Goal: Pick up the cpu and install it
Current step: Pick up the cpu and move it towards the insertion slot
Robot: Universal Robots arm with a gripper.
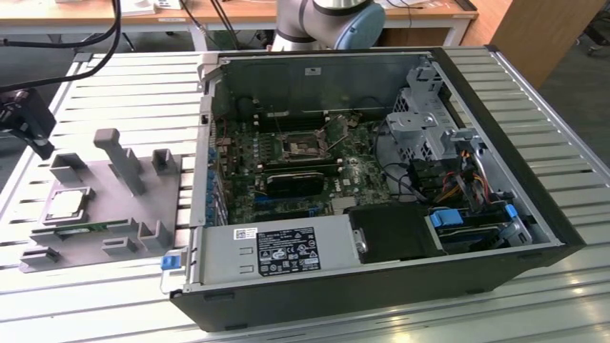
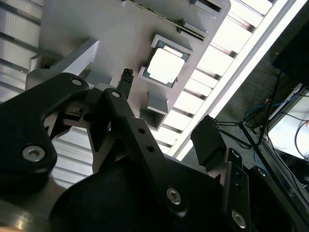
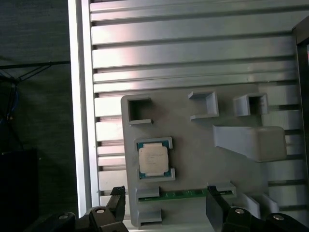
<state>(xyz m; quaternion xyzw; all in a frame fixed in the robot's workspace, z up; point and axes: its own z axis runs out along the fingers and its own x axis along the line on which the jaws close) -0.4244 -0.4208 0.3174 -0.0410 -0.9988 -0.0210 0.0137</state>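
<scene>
We see the gripper (image 3: 165,199) with its 2 fingers spread wide and nothing between them, hanging over the grey fixture plate (image 3: 193,145) without touching it. The cpu (image 3: 153,160) lies flat in its square nest on that plate, silver top up. In the first wrist view it sits beyond the green memory stick (image 3: 186,194) from the fingertips, and it is nearer 1 finger than the other, so it is off the gripper's centre line. Being square, it has no long axis. Its edges run about parallel with the line joining the 2 fingertips. In the second wrist view the cpu (image 2: 165,66) also lies ahead of the open gripper (image 2: 166,108), well clear of both fingers. In the exterior view the gripper (image 1: 28,125) hangs at the far left above the cpu (image 1: 67,205). The open computer case (image 1: 533,214) and its board socket (image 1: 303,146) lie well apart, toward the exterior view's right. We judge the pickup not yet made
</scene>
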